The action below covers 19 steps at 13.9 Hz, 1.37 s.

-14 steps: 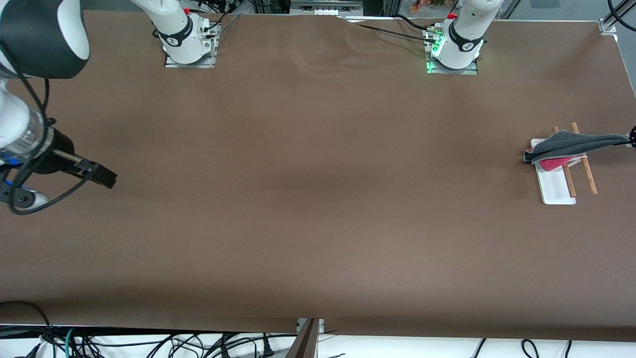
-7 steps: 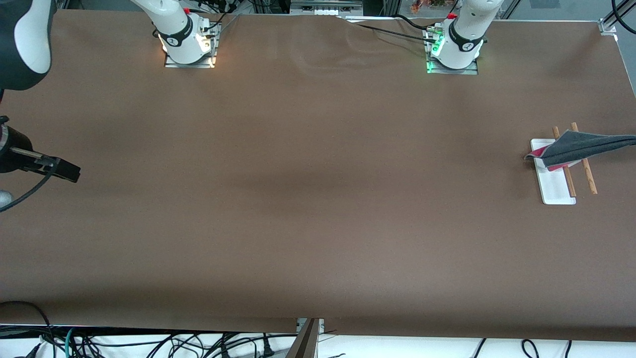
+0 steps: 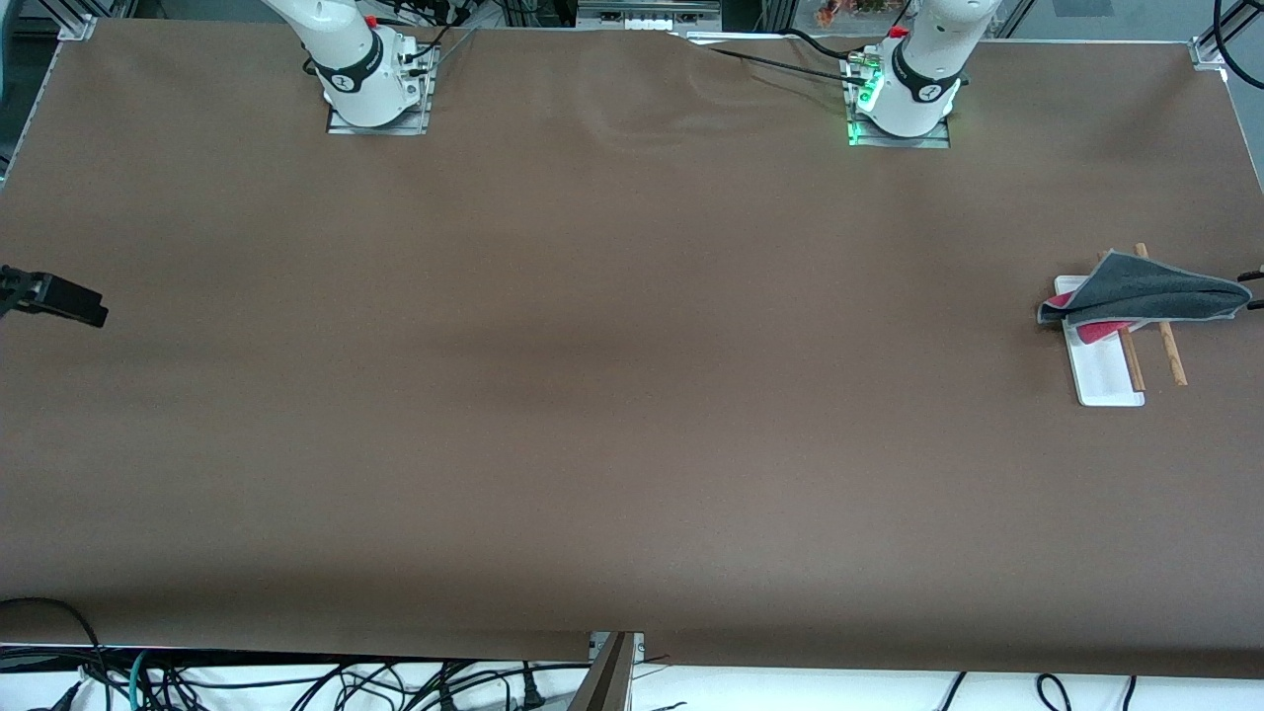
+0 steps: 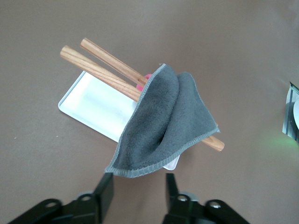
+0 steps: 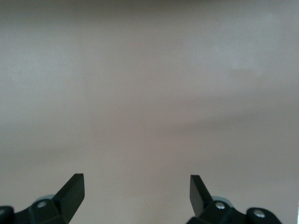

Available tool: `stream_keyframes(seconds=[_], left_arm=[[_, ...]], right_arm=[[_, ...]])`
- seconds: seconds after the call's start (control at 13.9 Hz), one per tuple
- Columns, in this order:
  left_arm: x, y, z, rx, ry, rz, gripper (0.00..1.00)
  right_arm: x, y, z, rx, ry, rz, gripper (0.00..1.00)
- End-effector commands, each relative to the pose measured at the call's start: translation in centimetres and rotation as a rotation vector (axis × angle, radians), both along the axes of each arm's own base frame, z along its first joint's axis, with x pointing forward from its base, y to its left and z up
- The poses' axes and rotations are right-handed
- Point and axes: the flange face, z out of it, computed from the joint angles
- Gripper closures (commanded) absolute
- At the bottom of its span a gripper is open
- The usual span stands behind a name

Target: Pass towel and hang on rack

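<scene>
The towel (image 3: 1145, 291) hangs grey side up over the two wooden rods of the rack (image 3: 1171, 357), with a little pink showing under it. The rack's white base (image 3: 1106, 380) lies at the left arm's end of the table. In the left wrist view the towel (image 4: 163, 121) drapes across the rods (image 4: 100, 63) above the white base (image 4: 93, 102). My left gripper (image 4: 139, 176) is open just off the towel's lower hem, not touching it. My right gripper (image 5: 137, 179) is open over bare table at the right arm's end, and one finger (image 3: 61, 299) shows in the front view.
Both arm bases (image 3: 373, 84) (image 3: 904, 94) stand along the table's edge farthest from the front camera. Cables (image 3: 296, 681) trail below the table's nearest edge. A brown cloth (image 3: 612, 375) covers the whole table.
My left gripper has opened and let go of the towel, which has settled over the rods. The right arm has drawn back toward its end of the table.
</scene>
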Motion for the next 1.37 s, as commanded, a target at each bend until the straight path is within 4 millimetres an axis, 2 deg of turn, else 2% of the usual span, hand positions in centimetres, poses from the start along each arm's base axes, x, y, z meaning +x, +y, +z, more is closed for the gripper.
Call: stream_keyframes(seconds=[0.0,0.14,0.22,0.43,0.65,0.79,0.94,1.08,1.22,1.3], left_arm=[[1.3,1.7,1.0,0.103,-0.093,-0.018,0.0],[3.1,1.5,1.1,0.159,-0.146,-0.02,0.0],[3.2,1.5,1.9,0.172,-0.154,-0.018,0.0],[4.0,0.1,6.3,0.21,-0.16,0.012,0.0],[6.1,-4.7,11.2,0.233,-0.061,0.153,0.0],[6.3,-7.1,15.3,0.272,0.017,0.33,0.0],[7.0,-11.4,18.4,0.283,0.105,0.433,0.0],[7.5,-15.5,21.5,0.31,0.171,0.54,0.0],[8.2,-20.4,24.2,0.372,0.247,0.668,0.0],[8.9,-23.7,25.4,0.405,0.281,0.738,0.0]], right_arm=[[-5.3,0.3,-0.9,0.043,0.027,0.009,0.0],[-5.7,1.0,-1.3,0.045,0.033,0.023,0.0],[-5.7,1.5,-1.2,0.049,0.032,0.041,0.0],[-5.8,2.4,-1.0,0.052,0.034,0.07,0.0],[-5.5,2.3,-1.1,0.049,0.037,0.143,0.0],[-5.3,2.5,-1.5,0.054,0.046,0.134,0.0],[-4.9,2.4,-1.1,0.058,0.029,0.128,0.0],[-4.6,3.0,-1.5,0.059,0.032,0.139,0.0],[-4.5,3.0,-1.4,0.06,0.028,0.139,0.0],[-4.4,2.9,-1.4,0.061,0.02,0.138,0.0]])
